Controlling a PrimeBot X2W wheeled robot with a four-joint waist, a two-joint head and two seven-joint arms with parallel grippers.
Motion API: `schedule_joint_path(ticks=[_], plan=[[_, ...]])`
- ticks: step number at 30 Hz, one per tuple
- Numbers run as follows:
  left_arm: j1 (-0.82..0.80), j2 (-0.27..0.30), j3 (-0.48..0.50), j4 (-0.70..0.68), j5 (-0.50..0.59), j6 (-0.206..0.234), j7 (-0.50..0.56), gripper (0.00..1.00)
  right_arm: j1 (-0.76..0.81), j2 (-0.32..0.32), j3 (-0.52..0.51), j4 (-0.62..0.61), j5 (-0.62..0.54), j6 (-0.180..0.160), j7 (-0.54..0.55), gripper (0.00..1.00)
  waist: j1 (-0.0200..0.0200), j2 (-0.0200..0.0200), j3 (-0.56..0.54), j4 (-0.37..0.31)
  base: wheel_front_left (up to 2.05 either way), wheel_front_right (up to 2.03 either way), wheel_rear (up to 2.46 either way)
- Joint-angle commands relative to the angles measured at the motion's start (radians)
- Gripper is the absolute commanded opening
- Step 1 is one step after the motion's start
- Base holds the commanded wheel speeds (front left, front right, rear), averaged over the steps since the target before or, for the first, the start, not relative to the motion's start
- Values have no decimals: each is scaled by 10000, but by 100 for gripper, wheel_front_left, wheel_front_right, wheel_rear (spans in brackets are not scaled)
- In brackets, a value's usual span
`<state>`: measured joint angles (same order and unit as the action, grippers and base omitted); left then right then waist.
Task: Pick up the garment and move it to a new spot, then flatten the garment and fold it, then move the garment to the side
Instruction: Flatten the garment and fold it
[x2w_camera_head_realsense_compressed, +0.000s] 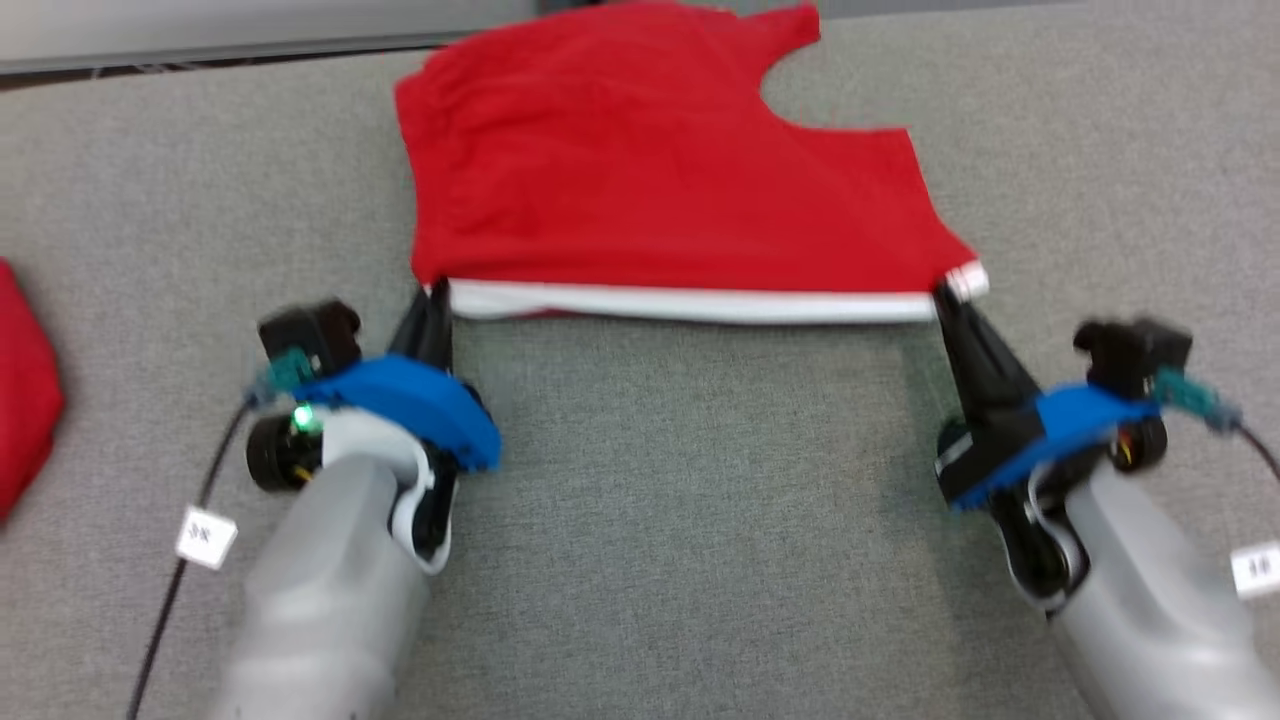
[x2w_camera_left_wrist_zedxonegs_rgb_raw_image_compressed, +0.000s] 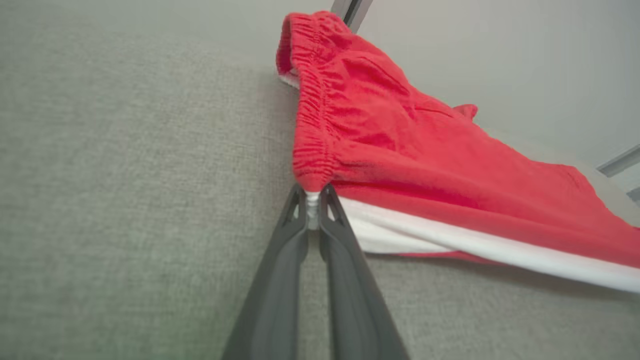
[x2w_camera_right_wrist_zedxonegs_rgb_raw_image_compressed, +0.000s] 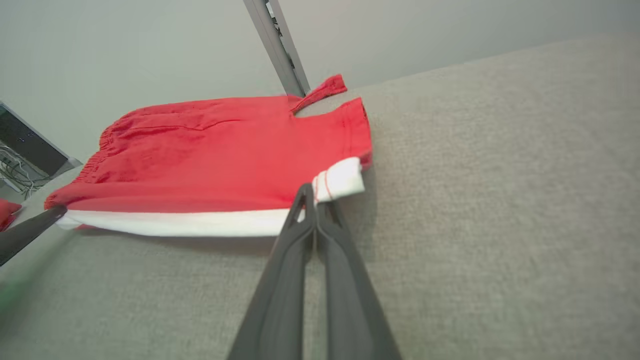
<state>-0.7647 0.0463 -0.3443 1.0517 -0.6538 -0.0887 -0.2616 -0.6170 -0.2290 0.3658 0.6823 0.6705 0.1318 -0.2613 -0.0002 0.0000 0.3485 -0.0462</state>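
- Nearest of all, the grey, cloth-textured tabletop (x2w_camera_head_realsense_compressed: 690, 500) stretched out from its near edge.
- Left pincer (x2w_camera_head_realsense_compressed: 437, 300) was clamped tight on the near left corner of the garment (x2w_camera_head_realsense_compressed: 650, 170), with white trim caught between its fingertips.
- Right pincer (x2w_camera_head_realsense_compressed: 945, 298) was pinched together on the near right corner, right at the white cuff.
- The white-striped near hem ran taut and straight between them, casting a shadow beneath.
- Beyond, the red garment spread out to the tabletop's far edge, its elastic waistband on the left.
- A second red cloth (x2w_camera_head_realsense_compressed: 20, 390) sat well apart at the tabletop's left edge.
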Motion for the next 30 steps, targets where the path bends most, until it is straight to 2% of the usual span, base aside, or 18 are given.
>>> schedule_joint_path(ticks=[1, 4, 10, 14, 18, 23, 24, 27, 30], plan=[[610, 189, 128, -313, 174, 48, -44, 0, 731, -205, -254, -439, -156, -20, -48, 0, 2, 0, -253, -83, 0, 0, 0], [1695, 212, 270, -1371, 559, 72, -46, 0, 2157, -369, -872, -1684, -515, -21, -50, 0, 2, 0, -644, -123, 0, 0, 0], [4046, 319, 169, -3806, 1075, 467, -45, 0, 4879, -321, -2084, -3965, -1291, -25, -55, 0, 2, 0, -1339, -62, 0, 0, 0], [5641, 646, 24, -5949, 1160, 1031, 594, 0, 6367, -149, -2786, -5201, -1781, -28, 115, 0, 2, 0, -1683, -21, 0, 0, 0], [7246, 1105, -19, -8577, 1172, 1834, 1632, 0, 7608, 190, -3553, -6470, -2215, -35, 887, 0, 2, 0, -1925, -34, 0, 0, 0], [8795, 1630, -109, -11508, 1389, 2833, 2902, 0, 8609, 692, -4288, -8045, -2680, -38, 1903, 0, 2, 0, -1997, -24, 0, 0, 0], [8795, 1630, -109, -11508, 1389, 2833, 2902, 0, 8609, 692, -4288, -8045, -2680, -38, 1903, 0, 2, 0, -1997, -24, 0, 0, 0], [9198, 1824, -167, -12661, 1487, 3186, 3458, 0, 8868, 896, -4582, -8728, -2890, -38, 2421, 0, 2, 0, -1945, -3, 0, 0, 0], [9265, 1949, -216, -13033, 1418, 3275, 3872, 0, 8717, 986, -4723, -8994, -2989, -38, 2822, 0, 2, 0, -1817, 4, 0, 0, 0]])
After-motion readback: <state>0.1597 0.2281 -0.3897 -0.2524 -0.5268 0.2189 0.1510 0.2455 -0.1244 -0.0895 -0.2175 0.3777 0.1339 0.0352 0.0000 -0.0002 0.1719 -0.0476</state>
